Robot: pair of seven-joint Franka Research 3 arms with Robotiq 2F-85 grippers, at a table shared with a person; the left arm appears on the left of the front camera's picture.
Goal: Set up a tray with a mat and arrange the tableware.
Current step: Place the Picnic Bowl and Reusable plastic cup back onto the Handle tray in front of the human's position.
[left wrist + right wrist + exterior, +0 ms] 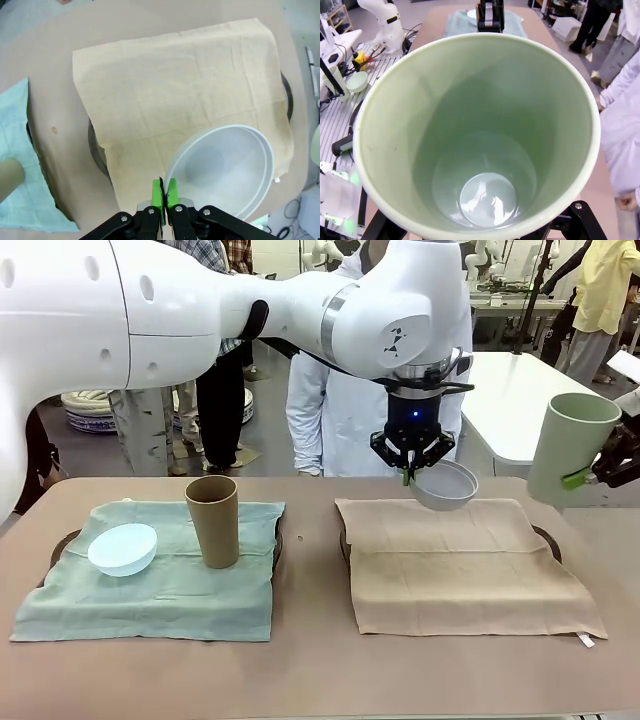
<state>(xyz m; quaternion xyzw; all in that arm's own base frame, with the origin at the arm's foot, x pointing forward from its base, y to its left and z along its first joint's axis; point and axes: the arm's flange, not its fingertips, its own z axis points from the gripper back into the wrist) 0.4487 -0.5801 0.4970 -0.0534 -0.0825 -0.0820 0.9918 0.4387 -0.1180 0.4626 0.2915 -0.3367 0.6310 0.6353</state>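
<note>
Left gripper [412,473] pinches pale grey-white bowl [445,485] rim; right gripper [588,475] grasps pale green tumbler [567,447].

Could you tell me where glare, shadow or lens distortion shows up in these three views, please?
Right wrist view: glare on the glossy bottom of the pale green tumbler, rim bulged by the wide lens. Left wrist view: the held pale grey-white bowl looks washed out. Front view: soft shadow beside the brown tumbler.

Bright, even overhead light fills all three views. Shadows are soft: a faint one lies under the brown tumbler [213,521] at lower left of the front view. In the right wrist view a white glare spot sits at the bottom of the green tumbler [475,135], whose rim bulges from wide-angle distortion. The left wrist view is slightly soft, with the table [50,30] curving at the edges.
</note>
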